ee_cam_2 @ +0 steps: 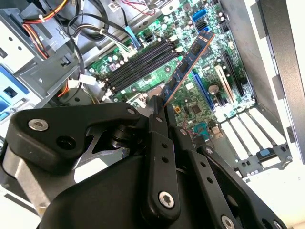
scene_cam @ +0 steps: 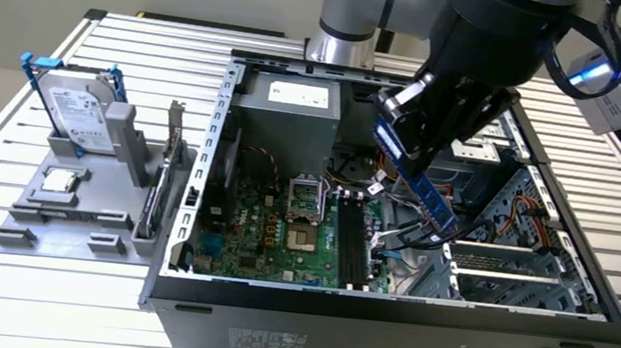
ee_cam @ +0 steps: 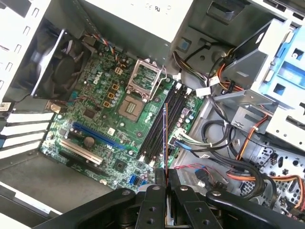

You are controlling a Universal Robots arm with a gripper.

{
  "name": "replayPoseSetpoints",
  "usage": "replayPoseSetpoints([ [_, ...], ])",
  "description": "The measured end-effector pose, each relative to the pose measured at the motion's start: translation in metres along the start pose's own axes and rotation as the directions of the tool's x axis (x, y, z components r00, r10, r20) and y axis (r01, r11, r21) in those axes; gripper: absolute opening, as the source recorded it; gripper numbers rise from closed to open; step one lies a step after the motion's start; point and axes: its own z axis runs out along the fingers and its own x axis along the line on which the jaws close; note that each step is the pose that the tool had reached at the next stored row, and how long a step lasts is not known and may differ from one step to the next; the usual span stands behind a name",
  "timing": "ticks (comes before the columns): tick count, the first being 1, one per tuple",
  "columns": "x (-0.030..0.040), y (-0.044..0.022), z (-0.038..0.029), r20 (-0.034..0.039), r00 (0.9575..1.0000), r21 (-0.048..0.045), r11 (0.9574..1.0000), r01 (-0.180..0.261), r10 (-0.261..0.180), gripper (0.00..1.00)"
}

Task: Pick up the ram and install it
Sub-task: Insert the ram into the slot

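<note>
1. On the slatted counter (scene_cam: 45, 285): an open computer case (scene_cam: 387, 325) lying on its side, with a grey parts stand beside it on the exterior view's left.
2. Inside the case: green motherboard (scene_cam: 269, 239), lying flat and uncovered.
3. Above the case opening: black pincer (scene_cam: 403, 119), clenched on the ram (scene_cam: 426, 182) near its middle. Same grasp seen in both wrist views, fingers pressed on the two flat faces.
4. Ram (ee_cam_2: 188, 62) held clear of the board and touching nothing else. Long axis running crosswise to the pincer's fingers, lower end toward the exterior view's right.
5. Black memory slots (ee_cam: 159, 121) lying below the ram, left of its lower end in the exterior view. Judged from the first wrist view, ram (ee_cam: 165, 138) seen edge-on over them, hanging from the pincer (ee_cam: 165, 179), not parallel to them and not seated.
6. Writing: white labels on the power supply (scene_cam: 299, 95) and the hard drive (scene_cam: 75, 110); print left unread.
</note>
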Motion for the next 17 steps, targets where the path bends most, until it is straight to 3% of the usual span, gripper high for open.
replayPoseSetpoints([
  [17,0.0001,0.0,0.0,0.0021,0.9981,-0.0009,0.9981,-0.061,0.061,0.0],
])
